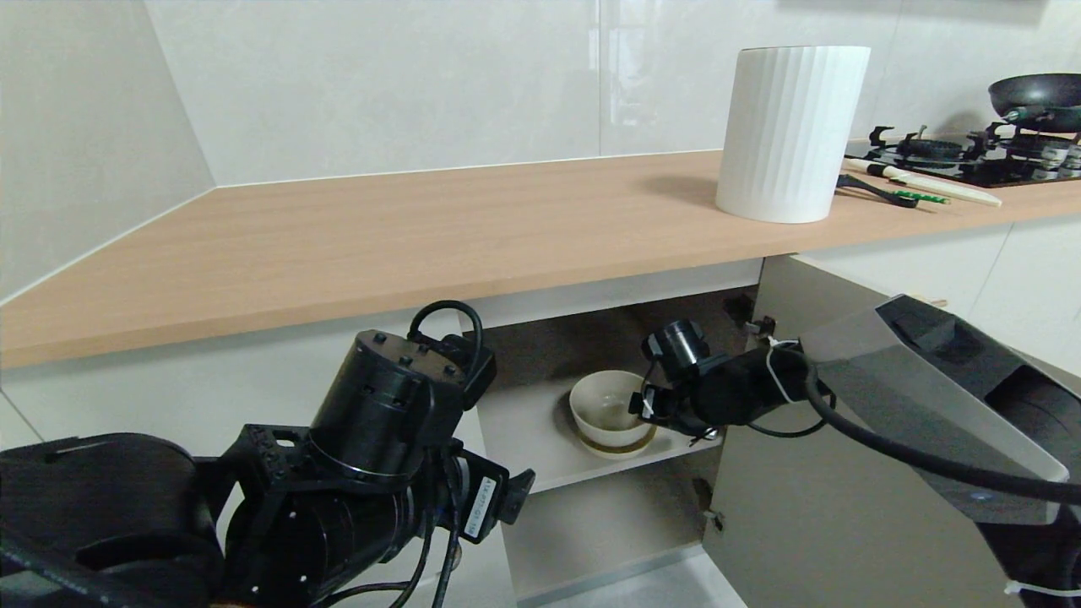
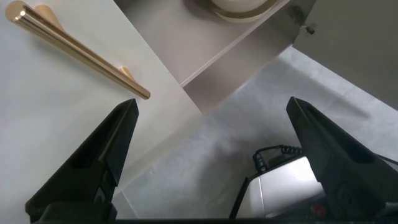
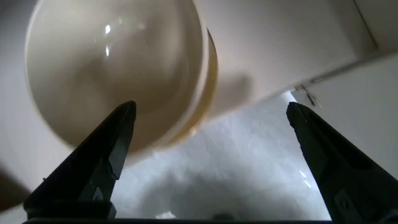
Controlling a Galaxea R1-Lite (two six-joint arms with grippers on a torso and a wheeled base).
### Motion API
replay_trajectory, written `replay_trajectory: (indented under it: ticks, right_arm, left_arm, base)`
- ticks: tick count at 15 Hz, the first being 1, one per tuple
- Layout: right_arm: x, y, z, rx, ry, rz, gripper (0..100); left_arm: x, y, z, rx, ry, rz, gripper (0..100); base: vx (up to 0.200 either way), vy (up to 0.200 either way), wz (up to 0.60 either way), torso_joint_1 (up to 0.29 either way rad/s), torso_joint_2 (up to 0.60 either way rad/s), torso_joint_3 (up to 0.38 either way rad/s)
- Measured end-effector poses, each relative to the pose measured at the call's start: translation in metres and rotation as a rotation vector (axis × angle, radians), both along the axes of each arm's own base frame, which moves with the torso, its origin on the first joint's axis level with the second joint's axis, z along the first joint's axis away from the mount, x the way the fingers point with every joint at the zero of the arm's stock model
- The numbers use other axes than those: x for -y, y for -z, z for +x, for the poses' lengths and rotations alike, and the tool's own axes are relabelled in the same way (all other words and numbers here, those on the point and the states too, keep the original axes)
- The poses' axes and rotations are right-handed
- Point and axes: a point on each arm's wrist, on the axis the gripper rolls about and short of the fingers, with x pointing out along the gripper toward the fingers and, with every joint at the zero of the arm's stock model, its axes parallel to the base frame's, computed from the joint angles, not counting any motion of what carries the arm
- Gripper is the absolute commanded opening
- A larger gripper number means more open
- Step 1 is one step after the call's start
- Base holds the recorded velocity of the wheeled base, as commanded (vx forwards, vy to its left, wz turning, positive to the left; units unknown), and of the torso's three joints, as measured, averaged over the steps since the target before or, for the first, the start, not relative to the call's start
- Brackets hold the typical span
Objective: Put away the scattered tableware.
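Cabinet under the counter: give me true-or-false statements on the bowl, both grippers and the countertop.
1. The cream bowl sits on the shelf inside the open cabinet. True.
2. The right gripper is shut on the bowl. False: its fingers stand apart, the bowl resting on the shelf.
3. The left gripper is open and holds nothing. True.
4. The white ribbed canister lies on its side. False: it stands upright on the countertop.

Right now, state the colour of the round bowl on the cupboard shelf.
Round bowl: cream, with an ochre base band; best in head view.
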Motion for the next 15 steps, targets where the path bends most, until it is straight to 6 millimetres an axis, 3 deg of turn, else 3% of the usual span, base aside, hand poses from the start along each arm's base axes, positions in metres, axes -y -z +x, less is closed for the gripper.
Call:
replay_trajectory:
  ticks: [2,7,15]
  right_arm:
    - [0.003,-0.004,-0.018,-0.039,-0.02,-0.018,100]
    - [0.006,-0.028,-0.086,-0.101,-0.2,-0.096,100]
    - [-0.01,-0.065,-0.132,0.008,-0.293,-0.076,100]
  left_arm:
    - [0.0,0.0,0.0,0.001,-0.001,-0.002,100]
    - [-0.001,-0.001,-0.001,0.011,-0.017,0.007,100]
    - [-0.001,-0.005,0.001,0.015,-0.04,-0.029,100]
  base:
    - [0.0,0.0,0.0,0.0,0.0,0.0]
    - [0.0,0.0,0.0,0.0,0.0,0.0]
    - [0.0,0.0,0.0,0.0,0.0,0.0]
